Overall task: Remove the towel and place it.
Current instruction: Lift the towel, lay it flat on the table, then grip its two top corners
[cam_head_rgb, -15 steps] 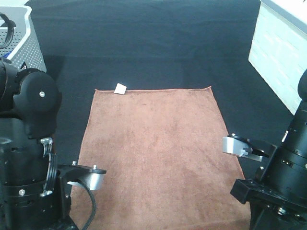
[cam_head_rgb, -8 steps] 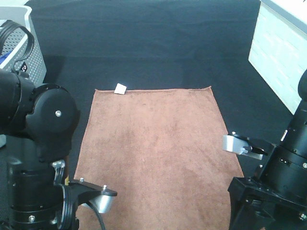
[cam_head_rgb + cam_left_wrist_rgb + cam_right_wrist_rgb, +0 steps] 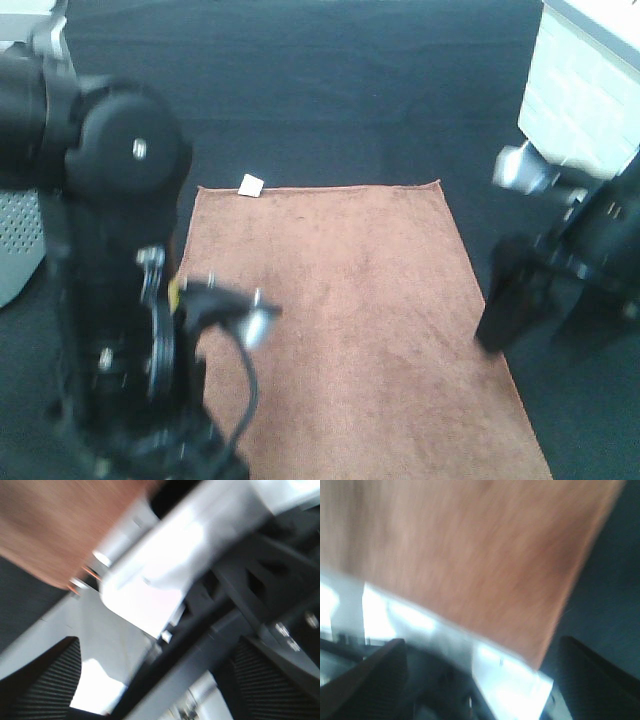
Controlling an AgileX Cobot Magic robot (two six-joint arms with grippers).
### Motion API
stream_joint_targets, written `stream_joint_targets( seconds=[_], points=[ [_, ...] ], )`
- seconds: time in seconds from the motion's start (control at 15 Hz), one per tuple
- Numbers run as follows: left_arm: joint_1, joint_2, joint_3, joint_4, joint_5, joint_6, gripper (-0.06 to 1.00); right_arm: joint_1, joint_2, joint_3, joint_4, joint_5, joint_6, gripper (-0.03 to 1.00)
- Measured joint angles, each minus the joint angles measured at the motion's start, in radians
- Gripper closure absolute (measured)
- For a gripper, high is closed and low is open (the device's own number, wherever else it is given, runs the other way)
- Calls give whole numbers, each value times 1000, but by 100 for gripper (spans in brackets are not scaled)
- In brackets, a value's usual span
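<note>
The orange-brown towel (image 3: 340, 320) lies flat on the black table covering (image 3: 320, 90), with its white tag (image 3: 251, 184) at the far left corner. My left arm (image 3: 110, 250) stands tall and blurred over the towel's left edge; its gripper is hidden in the high view. The left wrist view shows the left gripper (image 3: 160, 690) with jaws wide apart and empty, and a towel corner (image 3: 55, 525) beyond it. My right gripper (image 3: 505, 300) hangs by the towel's right edge. In the right wrist view the right gripper (image 3: 480, 690) is open and empty above the towel (image 3: 470, 555).
A grey perforated basket (image 3: 20, 240) stands at the left behind my left arm. A white box (image 3: 580, 100) stands at the far right. White and black frame parts (image 3: 150, 580) fill the left wrist view.
Both arms have risen and swung fast, leaving blur. The left arm has lifted over the towel's left edge, the right arm has moved up and away. The towel's far edge has not moved.
</note>
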State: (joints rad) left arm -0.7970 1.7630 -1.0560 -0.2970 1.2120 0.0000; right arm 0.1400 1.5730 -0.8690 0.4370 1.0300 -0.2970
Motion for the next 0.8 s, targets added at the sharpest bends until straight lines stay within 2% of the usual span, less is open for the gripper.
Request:
stream_joint_targets(
  seconds=[0.13,0.33,0.53,0.67,0.8],
  points=[
    [94,11,-101,132,-6,-59,17,-75,-3,-74,-10,-31,22,20],
    [275,29,-235,215,-86,-68,18,-84,-3,-98,-16,-99,29,20],
    [396,50,-301,210,-203,-82,18,-84,25,-153,-11,-196,29,20],
    [488,131,-380,189,-225,-67,18,-84,117,-280,-11,-204,28,20],
    [532,253,-500,178,-236,-33,18,-84,251,-443,-11,-199,9,20]
  ],
)
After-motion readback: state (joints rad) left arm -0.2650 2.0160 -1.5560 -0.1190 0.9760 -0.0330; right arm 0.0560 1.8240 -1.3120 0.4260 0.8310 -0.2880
